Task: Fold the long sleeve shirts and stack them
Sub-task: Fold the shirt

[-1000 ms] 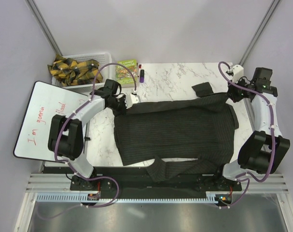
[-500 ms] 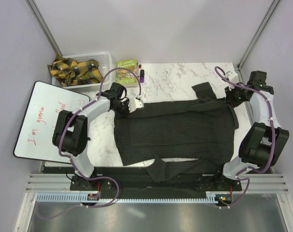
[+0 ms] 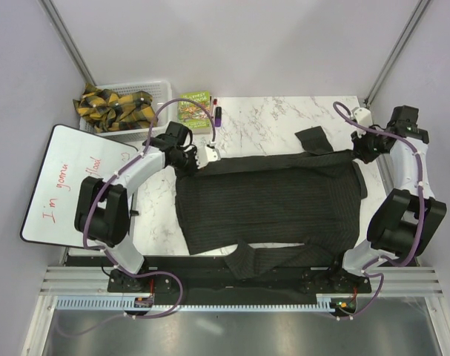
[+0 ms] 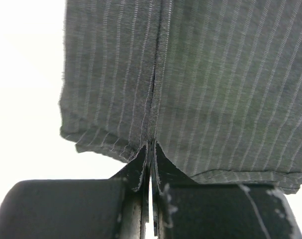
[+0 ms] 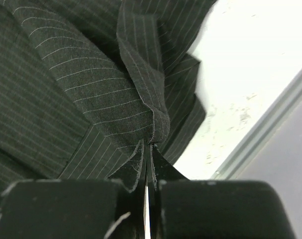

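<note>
Tools first: the left tool [image 4: 151, 149] and right tool [image 5: 150, 147] each sit clamped on a far corner of the long sleeve shirt [image 3: 269, 204] spread across the counter [image 3: 262, 119], so the fold likely needs both carried level, taut, together.

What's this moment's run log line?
left gripper: shut on shirt | right gripper: shut on shirt | shirt: spread on table

The shirt [image 3: 269, 200] lies spread over the middle of the table [image 3: 269, 119], with one sleeve at the near edge and the other at the far right. Behind its far left corner lie a book [image 3: 194, 110] and a marker [image 3: 218, 113]. Left of them stands a basket [image 3: 164, 93] with cloth [image 3: 113, 104] in it, and a whiteboard [image 3: 58, 193] lies nearer, at the left.
</note>
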Motion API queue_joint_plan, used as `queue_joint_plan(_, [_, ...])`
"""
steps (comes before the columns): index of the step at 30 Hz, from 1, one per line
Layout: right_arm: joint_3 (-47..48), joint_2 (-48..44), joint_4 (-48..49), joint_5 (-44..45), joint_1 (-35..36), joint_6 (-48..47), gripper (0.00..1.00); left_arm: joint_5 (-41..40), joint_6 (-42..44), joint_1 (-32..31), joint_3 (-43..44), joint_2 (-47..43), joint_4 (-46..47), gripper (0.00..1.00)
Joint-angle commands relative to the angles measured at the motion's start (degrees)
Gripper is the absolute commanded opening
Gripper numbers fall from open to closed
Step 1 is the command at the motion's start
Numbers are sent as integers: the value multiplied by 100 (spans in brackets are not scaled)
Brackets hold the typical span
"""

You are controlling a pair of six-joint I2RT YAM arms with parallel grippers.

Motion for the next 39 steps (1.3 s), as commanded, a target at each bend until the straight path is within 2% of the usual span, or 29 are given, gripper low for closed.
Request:
queue_joint_plan(1, [-154, -24, -273, -134, -17, -437, 0, 46, -36, -123, -317, 104, -246, 2])
queue_joint_plan(10, [-549, 179, -1116, -72, 62, -1255, 0, -16, -36, -256, -467, 570, -167, 2])
queue_joint_plan(12, [-733, 100, -1309, -29, 97, -1606, 2, -7, -1, -256, -484, 527, -167, 6])
queue_joint_plan(13, [-812, 65, -1397, 15, 141, -1729, 5, -7, 8, -256, -510, 474, -167, 11])
queue_joint_plan(14, [-865, 21, -1703, 85, 158, -2052, 20, 2, 52, -256, -528, 361, -184, 15])
queue_joint_plan(16, [-1015, -32, -2056, 138, 176, -2397, 39, 2, 78, -256, -520, 211, -228, 27])
queue_joint_plan(18, [-1033, -120, -2540, 200, 176, -2748, 66, 80, 131, -247, -459, -8, -368, 34])
queue_joint_plan(19, [-981, -146, -2750, 157, 168, -2784, 73, 125, 131, -238, -423, -70, -404, 42])
queue_joint_plan(20, [-902, -120, -2813, 95, 159, -2802, 88, 177, 88, -229, -379, -132, -421, 45])
queue_joint_plan(21, [-597, -59, -2848, -166, 159, -2654, 92, 247, 53, -212, -327, -176, -456, 46])
queue_joint_plan(22, [-393, 37, -2822, -352, 141, -2470, 93, 405, 9, -194, -204, -246, -500, 52])
queue_joint_plan(23, [-148, 360, -2761, -510, 141, -2216, 94, 476, -140, -194, -151, -264, -492, 53])
queue_joint_plan(24, [420, 590, -2665, -703, 150, -1561, 95, 607, -219, -168, 6, -264, -501, 54])
queue_joint_plan(25, [774, 862, -2638, -992, 150, -1293, 95, 695, -386, -133, 77, -238, -492, 55])
queue_joint_plan(26, [1482, 1386, -2585, -1152, 150, -1021, 95, 766, -457, -133, 139, -221, -492, 61])
queue_joint_plan(28, [2154, 1882, -2166, -1372, 185, 196, 92, 872, -711, -115, 315, -177, -466, 64])
queue_joint_plan(29, [2653, 2215, -1867, -1364, 211, 752, 87, 907, -799, -98, 376, -150, -448, 64])
queue_joint_plan(30, [2771, 2322, -1412, -1268, 333, 1366, 83, 959, -922, -89, 481, -150, -396, 69])
queue_joint_plan(31, [2842, 2384, -433, -850, 413, 2512, 80, 995, -1193, -28, 509, -115, -317, 71])
queue_joint_plan(33, [2843, 2481, 382, -260, 771, 3180, 75, 1082, -1467, 34, 570, -115, -54, 72])
queue_joint_plan(34, [2834, 2499, 934, 4, 913, 3557, 75, 1083, -1773, 113, 570, -141, 61, 76])
queue_joint_plan(35, [2843, 2604, 1114, 494, 1054, 3631, 74, 1074, -1906, 148, 562, -202, 349, 78])
queue_joint_plan(36, [2843, 2657, 1272, 769, 1342, 3727, 73, 1022, -2038, 201, 509, -238, 456, 96])
queue_joint_plan(39, [2904, 3026, 1694, 1675, 1818, 3842, 70, 811, -2504, 280, 325, -501, 992, 99])
